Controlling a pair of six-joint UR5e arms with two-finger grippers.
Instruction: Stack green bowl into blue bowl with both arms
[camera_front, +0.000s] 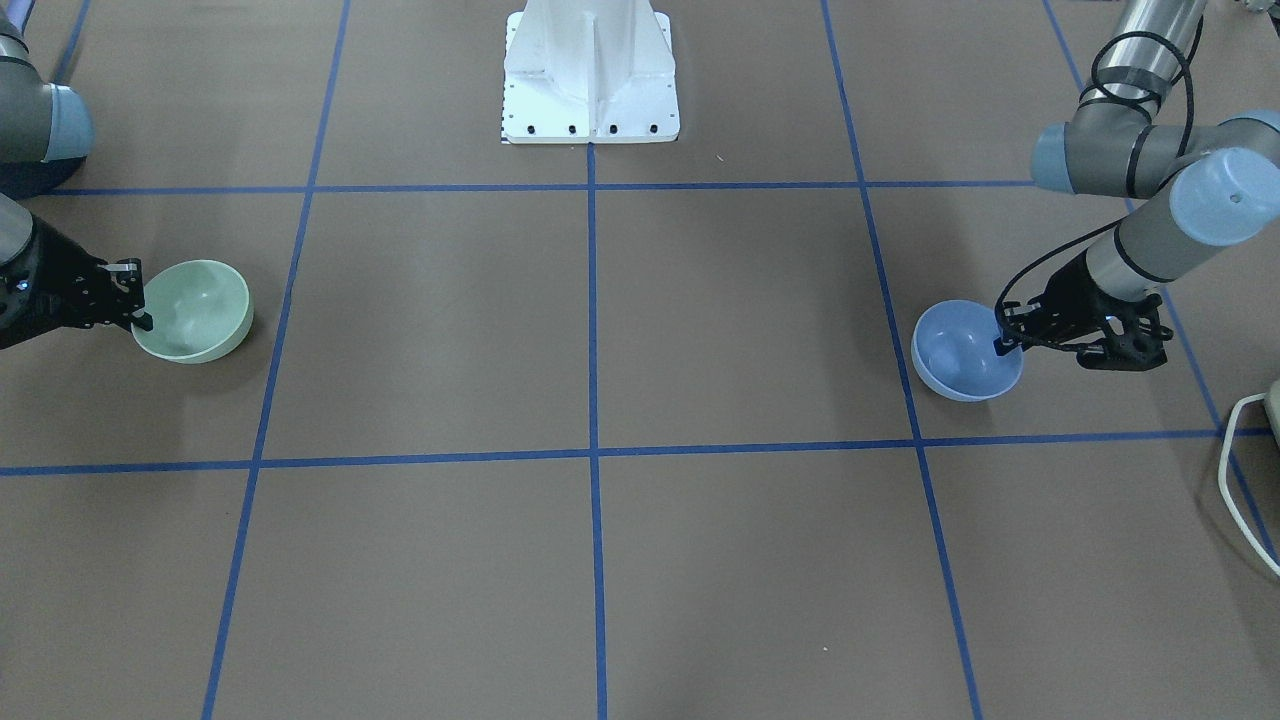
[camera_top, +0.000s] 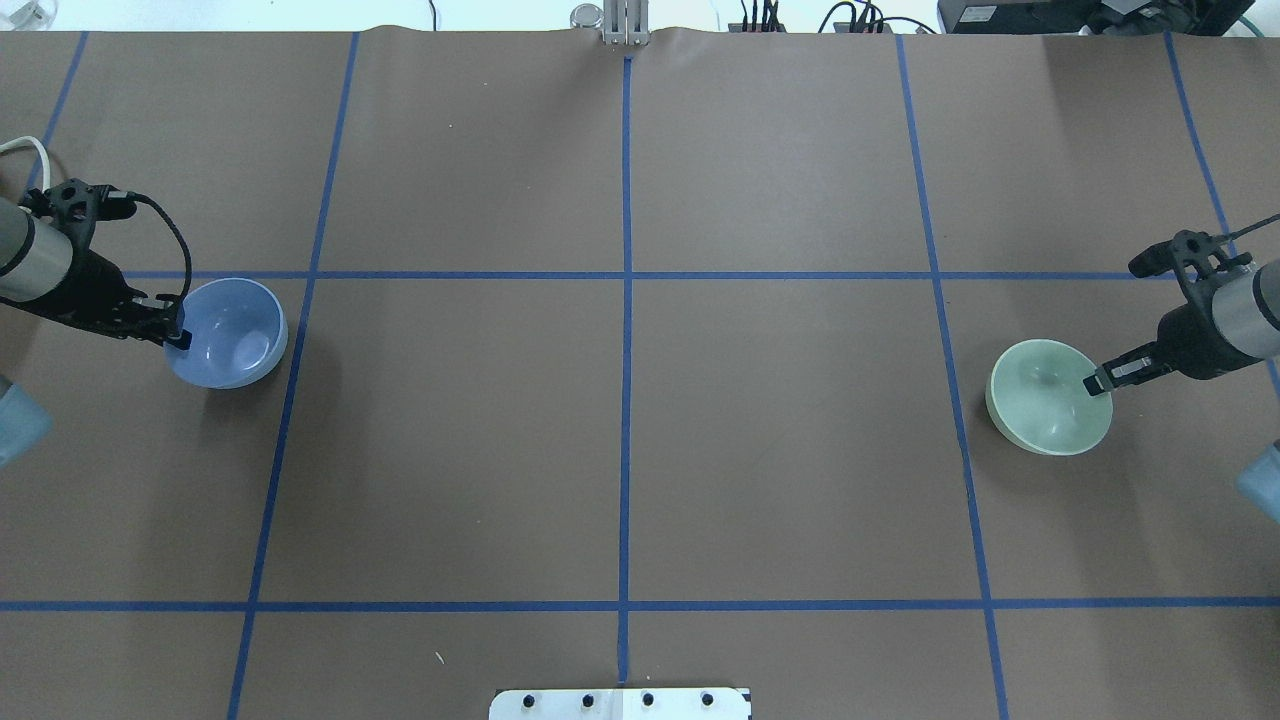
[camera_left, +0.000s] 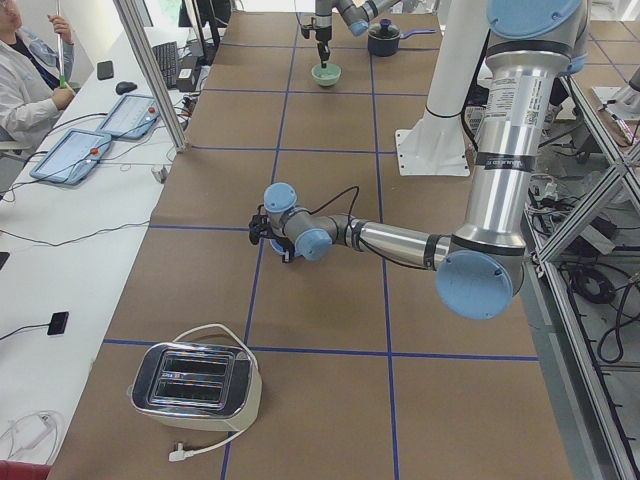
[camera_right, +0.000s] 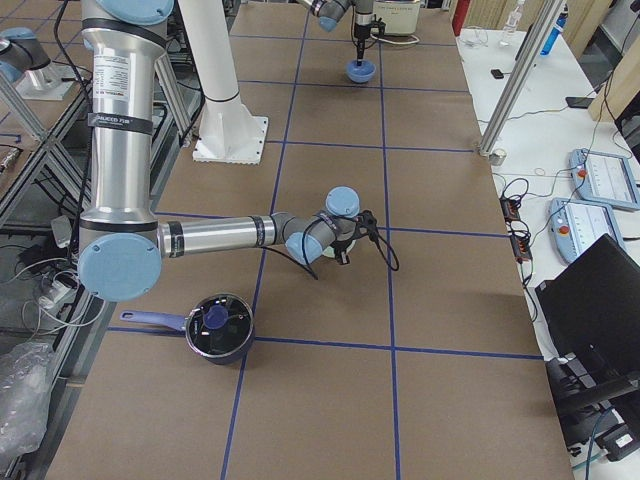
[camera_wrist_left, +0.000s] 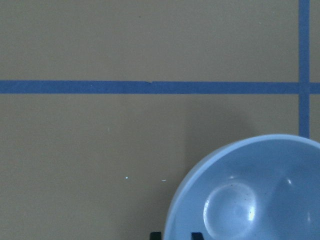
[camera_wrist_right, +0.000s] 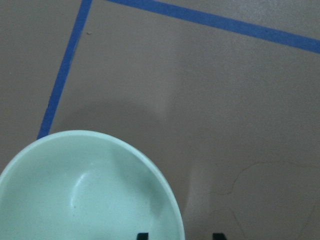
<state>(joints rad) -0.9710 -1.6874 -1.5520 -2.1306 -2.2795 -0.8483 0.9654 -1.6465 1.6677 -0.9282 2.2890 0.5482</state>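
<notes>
Both arms reach low and outward, left gripper (camera_top: 176, 336) and right gripper (camera_top: 1097, 383) each partly open, closing on a bowl's rim

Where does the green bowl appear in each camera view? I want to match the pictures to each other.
Exterior front-facing: green bowl at far left, at the right gripper.
Overhead exterior: right side.
Exterior left: small, top centre.
Exterior right: mostly hidden behind the near arm's wrist, centre.
Left wrist-mounted: not in view; only the blue bowl.
Right wrist-mounted: bottom left.
Shared landmark: the white pedestal.
</notes>
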